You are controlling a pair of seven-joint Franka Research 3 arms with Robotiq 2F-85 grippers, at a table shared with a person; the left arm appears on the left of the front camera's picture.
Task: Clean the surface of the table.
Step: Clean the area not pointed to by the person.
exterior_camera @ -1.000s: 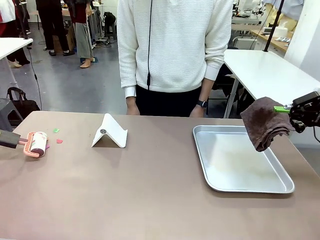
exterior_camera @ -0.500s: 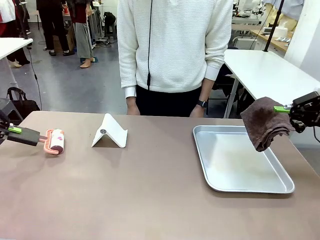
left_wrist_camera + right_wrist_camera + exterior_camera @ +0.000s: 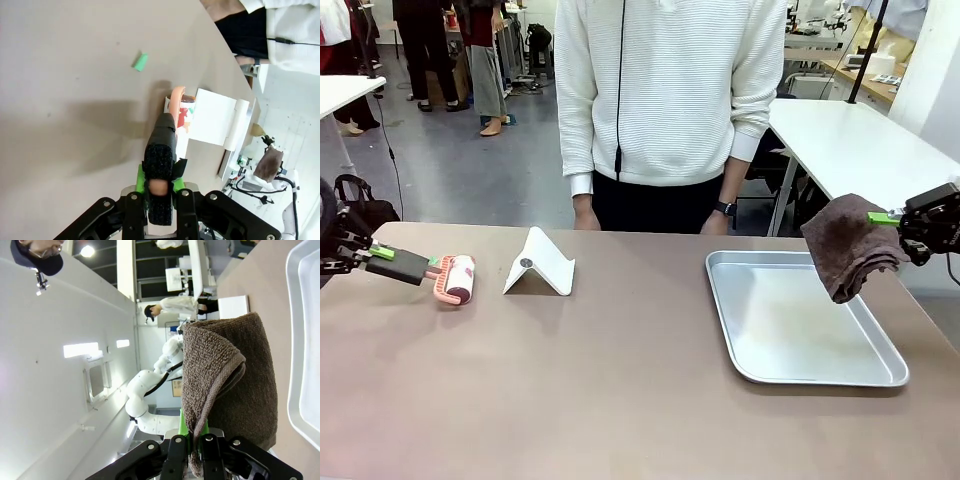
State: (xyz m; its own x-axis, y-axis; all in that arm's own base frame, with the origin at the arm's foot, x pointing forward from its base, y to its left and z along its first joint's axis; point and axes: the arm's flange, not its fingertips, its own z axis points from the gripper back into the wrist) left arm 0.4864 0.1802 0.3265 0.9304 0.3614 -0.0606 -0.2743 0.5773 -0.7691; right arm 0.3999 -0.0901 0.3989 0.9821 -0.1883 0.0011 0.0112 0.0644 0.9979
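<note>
So the brown tabletop (image 3: pixel 620 390) runs the full width out front and looks mostly tidy, but I'd call the job maybe halfway. The left wrist view has a small green scrap (image 3: pixel 141 62) lying on it close to the lint roller (image 3: pixel 455 279), so at least that bit is left to pick up. The left claw (image 3: pixel 382 254) is clamped on the roller's handle, with the drum on or just over the tabletop at its far left. The right claw (image 3: pixel 892 218) is pinched on a brown towel (image 3: pixel 850 245) that hangs in the air over the right rim of the metal tray (image 3: pixel 790 330), off the surface, so I'd guess the wiping isn't done yet. In the way: a white stand (image 3: pixel 540 263) just beside the roller, the tray itself, and a person (image 3: pixel 670 100) standing at the far edge.
</note>
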